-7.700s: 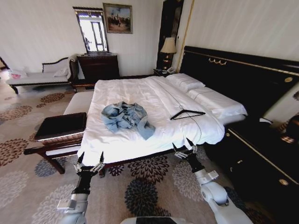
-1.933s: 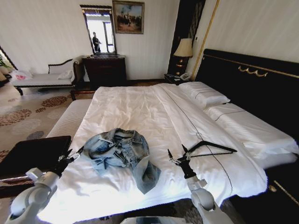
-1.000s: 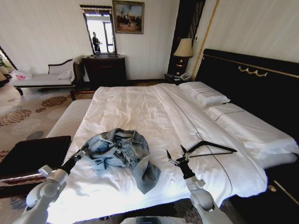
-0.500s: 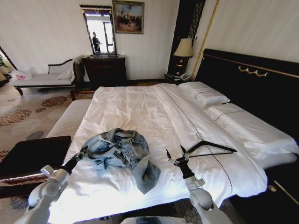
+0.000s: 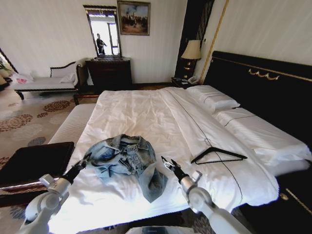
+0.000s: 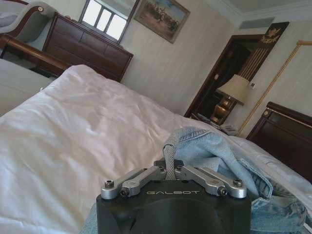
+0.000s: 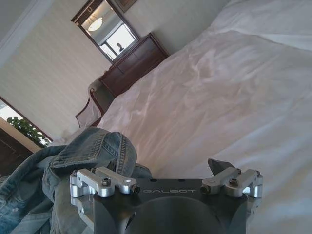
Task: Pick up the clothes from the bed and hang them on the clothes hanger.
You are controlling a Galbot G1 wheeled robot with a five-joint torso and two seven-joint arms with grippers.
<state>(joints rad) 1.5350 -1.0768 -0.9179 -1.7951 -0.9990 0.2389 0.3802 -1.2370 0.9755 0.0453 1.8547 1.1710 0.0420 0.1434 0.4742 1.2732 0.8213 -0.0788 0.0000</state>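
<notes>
The clothes, a crumpled light-blue denim jacket [image 5: 126, 157], lie on the near half of the bed [image 5: 146, 112]. My left gripper [image 5: 84, 160] is at the jacket's left edge and shut on a fold of denim [image 6: 171, 148], which rises from between its fingers in the left wrist view. My right gripper [image 5: 167, 164] hovers open just right of the jacket's hanging flap. The right wrist view shows the denim [image 7: 92, 148] close beside that gripper. The black clothes hanger [image 5: 218, 155] lies flat on the sheet farther right, apart from both grippers.
Two white pillows [image 5: 214, 100] lie against the black headboard [image 5: 263, 83]. A dark bench with a black tray [image 5: 34, 161] stands left of the bed. Behind are a white chaise [image 5: 46, 80], a dark dresser [image 5: 109, 73] and a lamp [image 5: 192, 51].
My right gripper has swung left, away from the hanger's end, to the jacket's right side. The left gripper has shut on the jacket's left edge. The jacket and hanger lie as before.
</notes>
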